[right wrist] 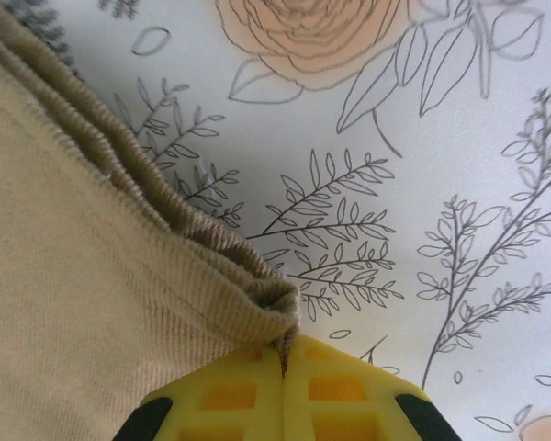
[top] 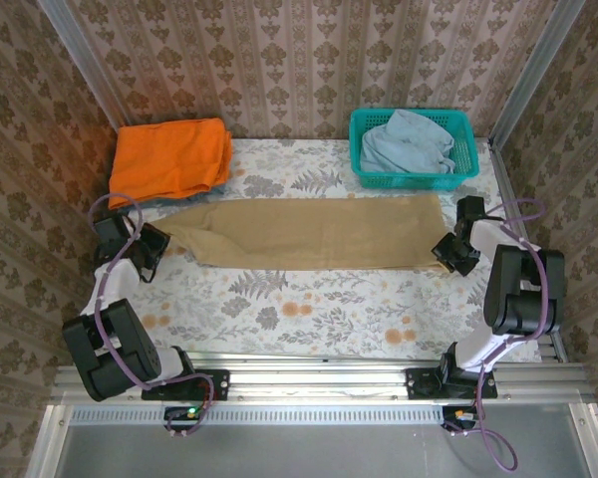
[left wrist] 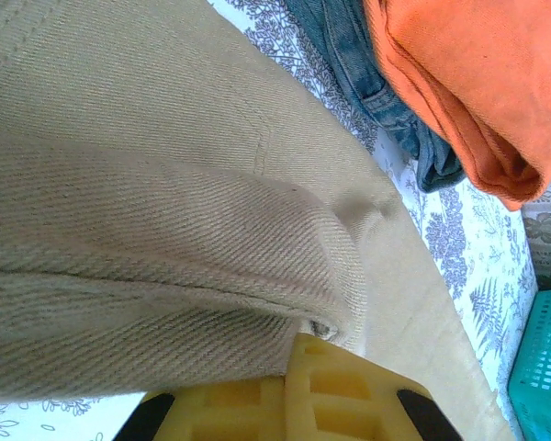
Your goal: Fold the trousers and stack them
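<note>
The trousers [top: 309,232] lie flat on the bench [top: 309,309] as one long tan strip, in front of the basket [top: 364,129] and stretching from just below it far out to its left. The cloth is doubled lengthwise, leg on leg, with the edges fairly even.

The left pincer [top: 157,244] sits at the strip's end farthest from the basket. In the left wrist view its yellow pads [left wrist: 331,395] are drawn together on a thick folded hem of the trousers [left wrist: 165,184], which bulges up over them. The right pincer [top: 445,249] is at the end nearest the basket, in front of its right corner. In the right wrist view its pads [right wrist: 230,395] are pressed tight against each other, with the corner of the trousers [right wrist: 83,303] nipped in the seam between them and the layered edge running away up-left across the flowered bench [right wrist: 395,184].

A pale blue cloth [top: 407,144] is heaped inside the basket. Well to the basket's left, at the back of the bench, lies an orange cloth [top: 169,157], folded. The left wrist view shows it resting on a piece of denim [left wrist: 349,55], both close beside the trousers' end.
</note>
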{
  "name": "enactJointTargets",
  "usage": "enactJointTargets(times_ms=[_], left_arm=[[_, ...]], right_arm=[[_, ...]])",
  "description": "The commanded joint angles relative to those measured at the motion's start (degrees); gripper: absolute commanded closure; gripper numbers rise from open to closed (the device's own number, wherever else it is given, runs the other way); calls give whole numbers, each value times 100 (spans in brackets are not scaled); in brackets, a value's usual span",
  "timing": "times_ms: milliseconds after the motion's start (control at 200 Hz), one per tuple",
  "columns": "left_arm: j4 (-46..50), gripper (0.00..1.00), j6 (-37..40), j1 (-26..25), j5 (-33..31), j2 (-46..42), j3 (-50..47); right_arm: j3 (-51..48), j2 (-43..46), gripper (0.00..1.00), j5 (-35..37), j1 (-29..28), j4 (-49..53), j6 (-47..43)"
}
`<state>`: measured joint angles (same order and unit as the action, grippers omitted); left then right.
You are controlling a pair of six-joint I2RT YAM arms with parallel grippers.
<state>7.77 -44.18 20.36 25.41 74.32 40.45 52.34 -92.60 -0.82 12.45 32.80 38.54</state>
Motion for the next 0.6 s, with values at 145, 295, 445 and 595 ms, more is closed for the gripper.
enactJointTargets(times_ms=[145,295,445,595], left_arm=[[-49,100,-5,-29,252,-40,112],[99,100,94,-41,332,-151,117],[241,100,205,-58,409,-316,44],[422,100,312,-131,477,-666,-286]], right_arm=[[415,829,100,328,354,66,-123],[761,858,100,8,767,107,-109],[948,867,100,-325,1110,121,-73],[855,855,100,-382,1384,83,-68]])
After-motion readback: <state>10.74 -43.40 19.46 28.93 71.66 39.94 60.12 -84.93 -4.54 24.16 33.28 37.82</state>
